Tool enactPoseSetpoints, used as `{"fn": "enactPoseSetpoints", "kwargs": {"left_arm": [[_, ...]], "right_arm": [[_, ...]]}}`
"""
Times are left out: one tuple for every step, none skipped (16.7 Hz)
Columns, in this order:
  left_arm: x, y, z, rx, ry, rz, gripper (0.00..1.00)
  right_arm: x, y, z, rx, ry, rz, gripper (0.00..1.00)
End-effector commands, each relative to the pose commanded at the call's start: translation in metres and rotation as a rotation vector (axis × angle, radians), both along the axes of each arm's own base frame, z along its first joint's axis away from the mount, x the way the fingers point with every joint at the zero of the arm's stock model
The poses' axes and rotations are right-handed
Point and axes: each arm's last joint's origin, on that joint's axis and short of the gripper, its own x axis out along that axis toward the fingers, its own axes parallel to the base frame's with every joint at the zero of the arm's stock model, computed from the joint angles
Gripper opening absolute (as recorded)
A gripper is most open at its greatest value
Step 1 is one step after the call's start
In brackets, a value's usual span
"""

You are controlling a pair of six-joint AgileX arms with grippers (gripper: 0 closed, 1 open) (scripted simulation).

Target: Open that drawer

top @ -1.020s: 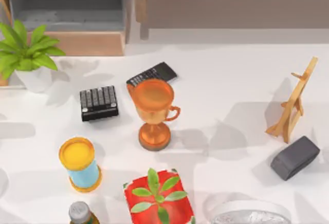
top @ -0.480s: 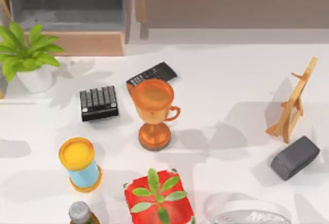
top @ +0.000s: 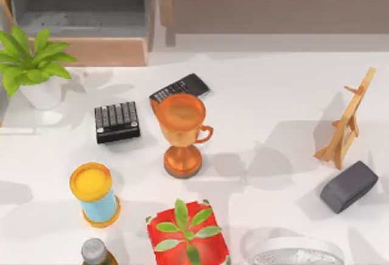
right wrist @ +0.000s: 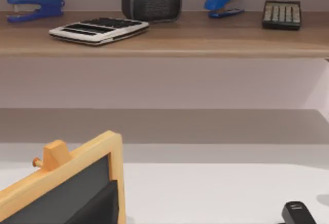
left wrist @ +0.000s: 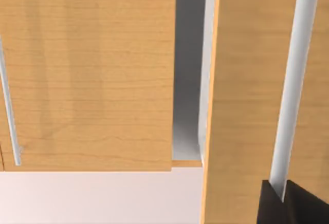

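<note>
The drawer stands at the table's back left. Its light tan front panel is pulled toward the table, and the dark grey inside lies bare behind it. Neither arm reaches over the table in the top view. The left wrist view looks closely at light wood panels with thin silver rails and a grey gap between them. A dark piece of my left gripper sits against one rail. The right wrist view faces the long desk from behind a small easel board.
A potted plant stands just in front of the drawer's left end. Further forward are a black keypad, a calculator, an orange trophy, a yellow-capped can and a red planter. A wooden easel and a grey block are at the right.
Shadows at the table's left edge have slid toward the front, and the panel at that edge beside the plant has come further forward. The drawer at that edge has come further out; the table's objects have not moved.
</note>
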Motion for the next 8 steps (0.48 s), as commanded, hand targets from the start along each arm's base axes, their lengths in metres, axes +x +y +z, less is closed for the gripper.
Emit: {"fn": "enactPoseSetpoints", "kwargs": {"left_arm": [[0.0,0.0,0.0,0.0,0.0,0.0,0.08],[0.0,0.0,0.0,0.0,0.0,0.0,0.15],[0.0,0.0,0.0,0.0,0.0,0.0,0.23],[0.0,0.0,0.0,0.0,0.0,0.0,0.3],[0.0,0.0,0.0,0.0,0.0,0.0,0.38],[0.0,0.0,0.0,0.0,0.0,0.0,0.45],[0.0,0.0,0.0,0.0,0.0,0.0,0.53],[0.0,0.0,0.0,0.0,0.0,0.0,0.6]], "right_arm": [[0.0,0.0,0.0,0.0,0.0,0.0,1.0],[0.0,0.0,0.0,0.0,0.0,0.0,1.0],[0.0,0.0,0.0,0.0,0.0,0.0,1.0],[0.0,0.0,0.0,0.0,0.0,0.0,1.0],[0.0,0.0,0.0,0.0,0.0,0.0,1.0],[0.0,0.0,0.0,0.0,0.0,0.0,1.0],[0.0,0.0,0.0,0.0,0.0,0.0,1.0],[0.0,0.0,0.0,0.0,0.0,0.0,1.0]]}}
